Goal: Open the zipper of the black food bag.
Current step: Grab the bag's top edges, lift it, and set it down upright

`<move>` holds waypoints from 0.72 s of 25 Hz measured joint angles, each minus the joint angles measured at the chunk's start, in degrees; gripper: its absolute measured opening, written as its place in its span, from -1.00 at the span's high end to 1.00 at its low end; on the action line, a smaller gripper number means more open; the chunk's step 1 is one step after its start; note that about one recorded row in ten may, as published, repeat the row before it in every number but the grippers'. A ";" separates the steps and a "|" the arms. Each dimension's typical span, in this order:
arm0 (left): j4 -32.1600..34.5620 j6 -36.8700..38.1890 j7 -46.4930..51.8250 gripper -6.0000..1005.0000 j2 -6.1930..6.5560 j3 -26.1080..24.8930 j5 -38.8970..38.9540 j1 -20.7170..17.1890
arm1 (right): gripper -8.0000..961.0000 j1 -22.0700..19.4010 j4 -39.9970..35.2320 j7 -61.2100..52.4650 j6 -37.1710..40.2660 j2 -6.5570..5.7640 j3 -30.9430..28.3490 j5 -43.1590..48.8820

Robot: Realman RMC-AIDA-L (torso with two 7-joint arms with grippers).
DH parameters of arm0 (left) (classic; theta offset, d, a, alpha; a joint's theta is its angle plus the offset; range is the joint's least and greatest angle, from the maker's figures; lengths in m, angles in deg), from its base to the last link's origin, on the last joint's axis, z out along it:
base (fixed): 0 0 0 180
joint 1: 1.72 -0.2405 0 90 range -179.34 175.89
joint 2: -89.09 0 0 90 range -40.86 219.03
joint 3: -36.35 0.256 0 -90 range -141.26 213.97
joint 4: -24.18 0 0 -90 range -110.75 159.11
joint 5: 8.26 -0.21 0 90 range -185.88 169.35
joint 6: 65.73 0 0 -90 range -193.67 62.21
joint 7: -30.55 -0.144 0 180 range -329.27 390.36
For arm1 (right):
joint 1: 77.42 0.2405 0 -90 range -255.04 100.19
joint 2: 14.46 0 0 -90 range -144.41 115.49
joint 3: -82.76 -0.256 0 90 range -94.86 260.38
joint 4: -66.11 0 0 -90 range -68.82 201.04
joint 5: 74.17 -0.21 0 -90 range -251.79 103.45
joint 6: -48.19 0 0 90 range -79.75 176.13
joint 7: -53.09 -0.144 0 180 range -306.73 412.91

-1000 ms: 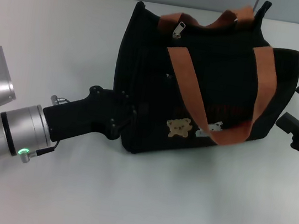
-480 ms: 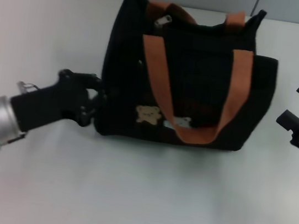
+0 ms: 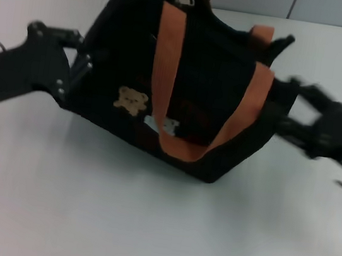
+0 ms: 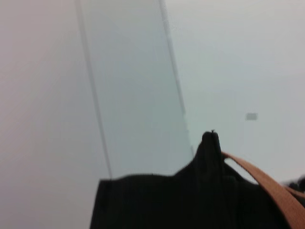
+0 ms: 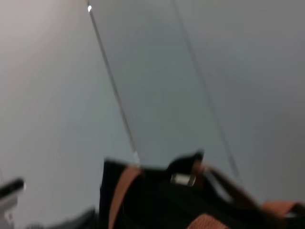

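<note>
The black food bag (image 3: pixel 183 85) sits tilted on the white table (image 3: pixel 113 222), its zipper (image 3: pixel 184 0) pull at 12 o'clock. The left gripper (image 3: pixel 81 67) grasps the bag's 9 o'clock end (fingers against the fabric); the right gripper (image 3: pixel 291 110) touches its 3 o'clock end, its jaws open.

bag (image 3: pixel 200 100): 1 | handles (image 3: pixel 166 70): 2 | pull tab (image 3: pixel 184 0): 1 | grippers (image 3: pixel 71 66): 2
</note>
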 joint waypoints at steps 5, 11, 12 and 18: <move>6.49 4.09 0.17 0.83 -0.09 -0.12 0.00 0.32 | -0.66 8.55 12.30 2.10 -8.60 0.47 7.88 0.07; 7.94 6.01 -1.11 0.83 -0.41 0.23 -0.04 1.28 | -0.65 12.22 17.82 4.53 -12.23 0.62 10.12 0.12; 7.94 6.01 -1.11 0.83 -0.41 0.23 -0.04 1.28 | -0.65 12.03 17.81 4.40 -12.38 0.61 10.10 0.12; 4.43 5.90 -6.92 0.84 -0.43 0.70 -0.32 0.40 | -0.65 6.96 12.21 -0.14 -8.58 0.18 9.96 0.15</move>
